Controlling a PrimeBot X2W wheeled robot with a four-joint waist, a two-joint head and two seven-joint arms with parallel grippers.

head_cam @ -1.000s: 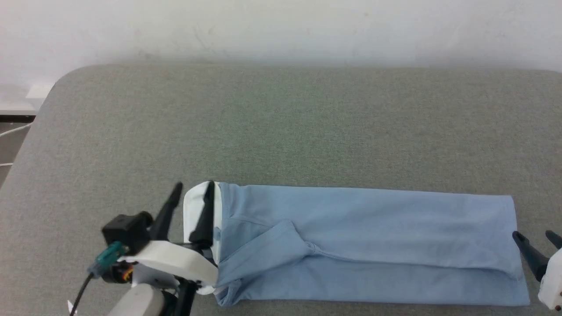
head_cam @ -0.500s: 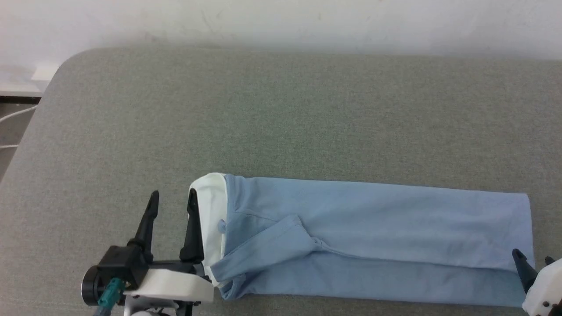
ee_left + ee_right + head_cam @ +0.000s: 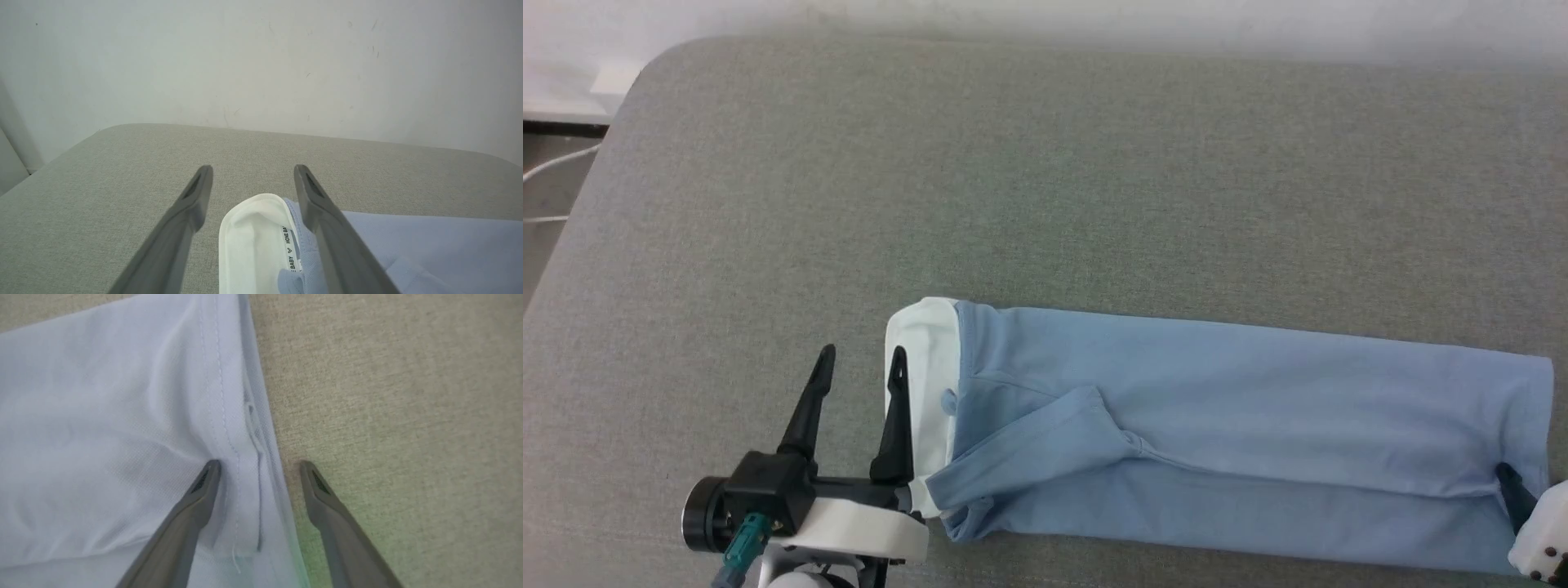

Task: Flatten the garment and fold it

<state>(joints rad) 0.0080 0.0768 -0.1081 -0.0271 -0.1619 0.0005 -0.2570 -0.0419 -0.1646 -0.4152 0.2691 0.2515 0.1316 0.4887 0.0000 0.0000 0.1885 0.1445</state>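
Observation:
The garment (image 3: 1258,425), a light blue shirt, lies folded into a long strip across the near part of the grey table (image 3: 1045,188). Its white collar (image 3: 923,359) is at the left end and its hem (image 3: 1535,408) at the right. My left gripper (image 3: 862,353) stands open beside the collar, its right finger (image 3: 897,416) over the collar's left edge. In the left wrist view the collar (image 3: 253,241) lies between the open fingers of the left gripper (image 3: 253,167). My right gripper (image 3: 259,463) is open astride the hem edge (image 3: 261,416), one finger (image 3: 196,502) on the cloth, the other over the table.
A pale wall (image 3: 261,61) stands behind the table's far edge. The table's rounded left corner (image 3: 637,73) borders a floor strip with a white cable (image 3: 556,163). Bare grey table surface stretches beyond the garment.
The head camera has tilted, so the whole picture has shifted. My left gripper has slid left, towards the collar's edge. My right gripper has come in over the hem.

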